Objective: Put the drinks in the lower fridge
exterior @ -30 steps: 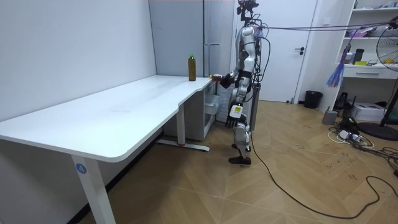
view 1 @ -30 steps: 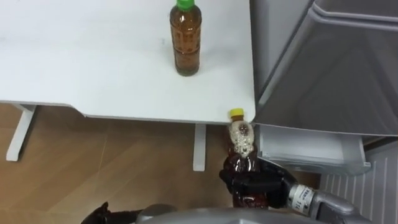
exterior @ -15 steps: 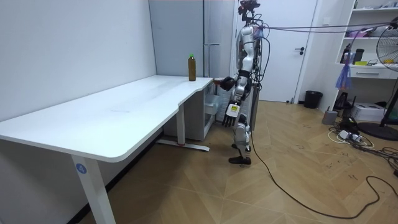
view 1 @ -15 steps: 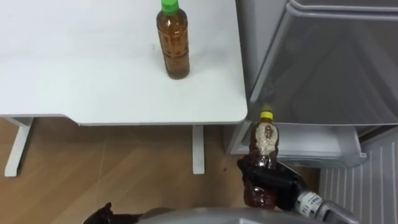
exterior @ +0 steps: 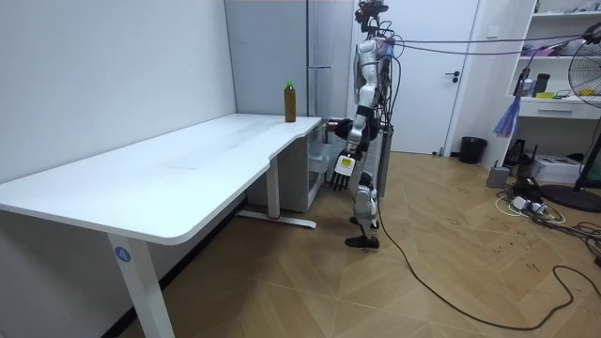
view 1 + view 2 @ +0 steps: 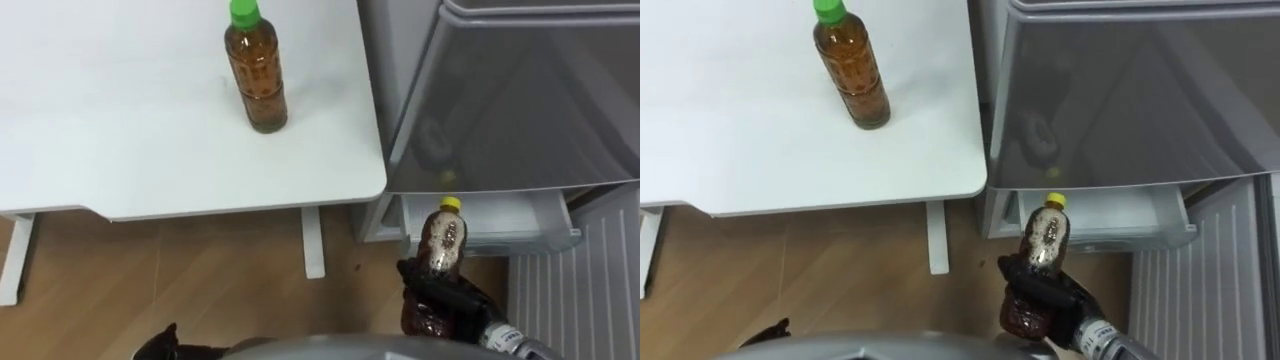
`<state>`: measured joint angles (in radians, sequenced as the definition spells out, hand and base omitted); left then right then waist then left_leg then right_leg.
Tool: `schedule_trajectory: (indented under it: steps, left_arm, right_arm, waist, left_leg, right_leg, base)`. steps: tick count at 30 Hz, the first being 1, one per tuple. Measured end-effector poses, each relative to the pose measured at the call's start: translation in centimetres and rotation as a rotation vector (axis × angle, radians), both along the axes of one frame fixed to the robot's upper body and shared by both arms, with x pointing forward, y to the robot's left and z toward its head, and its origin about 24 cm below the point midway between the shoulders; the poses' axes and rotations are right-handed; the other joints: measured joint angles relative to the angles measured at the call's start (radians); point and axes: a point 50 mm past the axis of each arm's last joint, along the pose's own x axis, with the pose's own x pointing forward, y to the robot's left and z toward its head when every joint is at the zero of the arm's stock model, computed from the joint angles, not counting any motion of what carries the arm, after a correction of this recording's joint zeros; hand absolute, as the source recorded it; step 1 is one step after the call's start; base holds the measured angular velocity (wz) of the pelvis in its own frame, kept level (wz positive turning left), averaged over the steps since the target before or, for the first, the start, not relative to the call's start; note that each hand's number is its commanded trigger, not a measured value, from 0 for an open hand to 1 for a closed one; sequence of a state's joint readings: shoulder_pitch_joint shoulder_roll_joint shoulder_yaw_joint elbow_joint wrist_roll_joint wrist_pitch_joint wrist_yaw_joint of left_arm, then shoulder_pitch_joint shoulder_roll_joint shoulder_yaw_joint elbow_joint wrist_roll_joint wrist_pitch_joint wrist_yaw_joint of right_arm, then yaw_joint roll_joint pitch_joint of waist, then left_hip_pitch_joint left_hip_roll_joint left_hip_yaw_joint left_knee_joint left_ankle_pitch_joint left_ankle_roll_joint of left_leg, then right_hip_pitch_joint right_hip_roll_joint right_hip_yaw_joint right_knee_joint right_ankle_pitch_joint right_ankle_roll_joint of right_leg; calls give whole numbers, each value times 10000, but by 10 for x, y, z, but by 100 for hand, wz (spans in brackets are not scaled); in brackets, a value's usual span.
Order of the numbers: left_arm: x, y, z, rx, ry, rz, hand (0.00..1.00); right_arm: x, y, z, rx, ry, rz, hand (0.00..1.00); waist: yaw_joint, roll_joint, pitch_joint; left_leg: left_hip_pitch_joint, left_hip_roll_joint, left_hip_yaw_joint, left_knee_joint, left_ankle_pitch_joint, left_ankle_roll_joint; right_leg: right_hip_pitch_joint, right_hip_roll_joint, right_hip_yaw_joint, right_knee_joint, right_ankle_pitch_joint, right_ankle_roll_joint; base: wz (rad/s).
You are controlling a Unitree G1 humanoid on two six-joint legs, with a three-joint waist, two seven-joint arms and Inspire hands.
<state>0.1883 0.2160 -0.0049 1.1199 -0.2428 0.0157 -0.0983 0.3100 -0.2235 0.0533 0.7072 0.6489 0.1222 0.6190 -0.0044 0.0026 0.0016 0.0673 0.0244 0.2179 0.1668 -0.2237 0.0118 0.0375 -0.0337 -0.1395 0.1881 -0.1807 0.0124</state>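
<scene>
The left hand (image 6: 165, 345) shows dark at the lower left edge; it is open. A white table (image 6: 120, 150) carries a green-capped bottle (image 6: 256, 75), upright near its right edge. Just right of the table stands the grey fridge (image 6: 500, 100), with a white drawer (image 6: 500, 215) low on it. The robot stands at the table's end, facing the fridge. The right hand (image 6: 450, 300) is clamped round a yellow-capped bottle (image 6: 440, 245), held tipped over above the floor, its cap in front of the drawer.
</scene>
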Motion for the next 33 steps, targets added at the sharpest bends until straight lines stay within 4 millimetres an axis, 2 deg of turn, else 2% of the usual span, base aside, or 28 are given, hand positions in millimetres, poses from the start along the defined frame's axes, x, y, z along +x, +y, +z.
schedule_trajectory:
  steps: [6,10,13,19,21,23,27,31,33]
  left_arm:
    - [-2,0,0,220,3,99,0]
    - [-4,-1,0,240,18,114,0]
    - [-4,-1,-1,248,35,22,0]
    - [-8,-5,-2,170,54,353,0]
    - [-8,-6,-2,194,44,423,0]
    - [-9,-8,-3,225,90,522,0]
    - [-23,-9,-3,211,385,645,0]
    - [-26,-7,-3,231,433,809,0]
    - [-30,-8,-3,229,563,815,0]
  right_arm:
    - [-3,-1,-5,-22,347,-1506,100]
    - [-1,-6,-7,-107,556,-2456,100]
    - [8,-10,-5,-31,443,-3333,100]
    - [37,-13,1,1046,248,-6204,100]
    - [50,-15,4,1287,194,-6976,100]
    - [57,-16,6,1386,184,-7434,100]
    - [63,-18,6,1696,523,-8486,100]
    - [63,-20,6,1821,682,-8871,100]
    - [65,-20,6,1799,769,-9002,100]
  waist:
    - [-254,-20,38]
    - [-234,-38,43]
    - [-202,-41,44]
    - [-35,10,47]
    - [74,35,84]
    - [143,50,81]
    - [132,48,88]
    - [133,33,136]
    - [152,63,135]
  left_leg:
    - [-8,6,9,26,2,3]
    - [1,7,-2,46,2,4]
    - [11,6,-20,39,2,5]
    - [34,-6,-73,75,4,7]
    - [96,-8,-145,85,4,7]
    - [148,-16,-239,66,4,7]
    - [149,-35,-400,126,4,7]
    - [145,-46,-542,238,3,6]
    - [123,-54,-579,325,-4,13]
  right_leg:
    - [-15,-3,-4,45,10,4]
    - [-33,-5,2,108,13,0]
    - [-24,-5,8,127,13,0]
    - [25,-7,-10,129,13,0]
    - [117,-10,-80,122,13,0]
    - [186,-11,-149,117,12,1]
    - [353,-37,-388,-26,12,1]
    - [493,-64,-577,-35,11,2]
    - [536,-79,-607,-28,9,3]
  base:
    - [0]
    - [0]
    - [0]
    - [1]
    - [7]
    - [10]
    - [11]
    - [15]
    - [8]
